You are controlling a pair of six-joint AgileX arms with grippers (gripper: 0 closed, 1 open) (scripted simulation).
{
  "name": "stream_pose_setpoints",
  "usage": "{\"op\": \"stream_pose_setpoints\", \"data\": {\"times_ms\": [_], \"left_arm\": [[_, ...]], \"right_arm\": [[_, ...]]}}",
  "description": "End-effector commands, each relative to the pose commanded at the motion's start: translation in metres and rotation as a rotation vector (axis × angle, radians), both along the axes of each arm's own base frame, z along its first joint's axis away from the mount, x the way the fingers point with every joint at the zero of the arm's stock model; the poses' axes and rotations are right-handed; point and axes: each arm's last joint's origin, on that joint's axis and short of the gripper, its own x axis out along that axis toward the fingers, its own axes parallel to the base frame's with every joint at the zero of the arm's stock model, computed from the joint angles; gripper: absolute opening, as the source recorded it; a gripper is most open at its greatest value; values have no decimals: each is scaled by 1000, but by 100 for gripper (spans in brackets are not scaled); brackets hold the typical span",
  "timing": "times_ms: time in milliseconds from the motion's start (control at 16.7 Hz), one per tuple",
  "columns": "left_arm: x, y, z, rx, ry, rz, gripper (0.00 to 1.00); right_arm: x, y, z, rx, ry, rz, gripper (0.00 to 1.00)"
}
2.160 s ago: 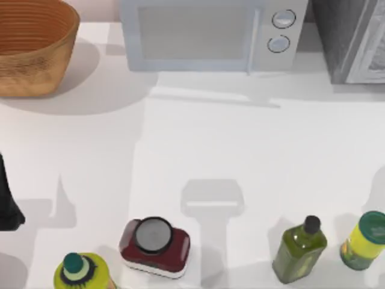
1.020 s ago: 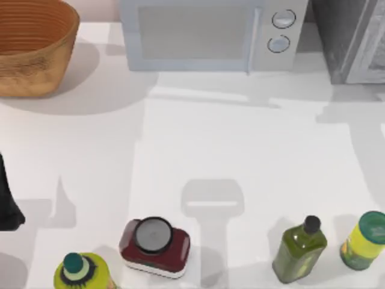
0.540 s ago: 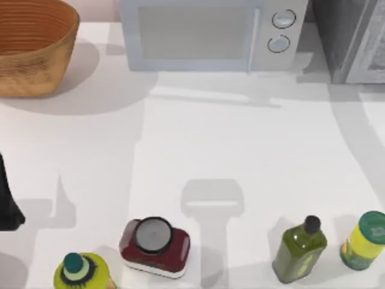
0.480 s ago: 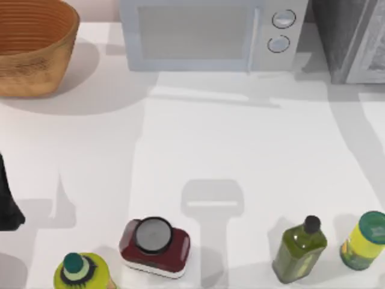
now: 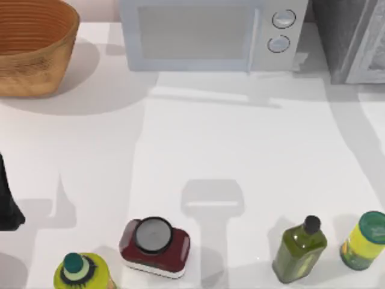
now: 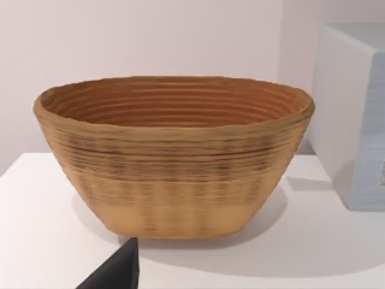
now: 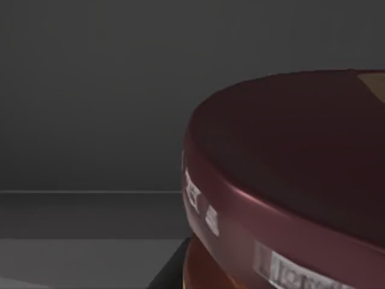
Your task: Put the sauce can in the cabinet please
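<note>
Maroon can: we are seeing the sauce can (image 7: 289, 180) very close in our right wrist view, its dark maroon top and rim up against the lens, an orange band just under the rim.
Can surroundings: dark grey walls are standing behind and around the can, with a flat grey floor below, so it is looking as if it is sitting inside the cabinet (image 5: 355, 36).
Cabinet: it is standing at the far right corner of the white worktop (image 5: 240, 144), just beside the white microwave (image 5: 210, 33).
Right fingers: we cannot tell whether they are clenched or released.
Left arm: we are keeping it at the worktop's left edge, where its dark body (image 5: 7, 198) is showing; its wrist camera is facing the woven basket (image 6: 174, 150). We cannot tell the state of its fingers.
Near edge: a squat dark-red container (image 5: 154, 245), a green-lidded jar (image 5: 78, 272), an olive oil bottle (image 5: 299, 248) and a yellow-green jar (image 5: 364, 239) are standing in a row.
</note>
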Motion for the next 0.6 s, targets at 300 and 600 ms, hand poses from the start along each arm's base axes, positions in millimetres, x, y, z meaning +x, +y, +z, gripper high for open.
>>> {"op": "stream_pose_setpoints", "data": {"times_ms": [300,600], "left_arm": [[0,0,0,0,0,0,100],[0,0,0,0,0,0,100]], "right_arm": [[59,1,5,3,-18,-7,0],[136,3,-19,1,11,1,0]]}}
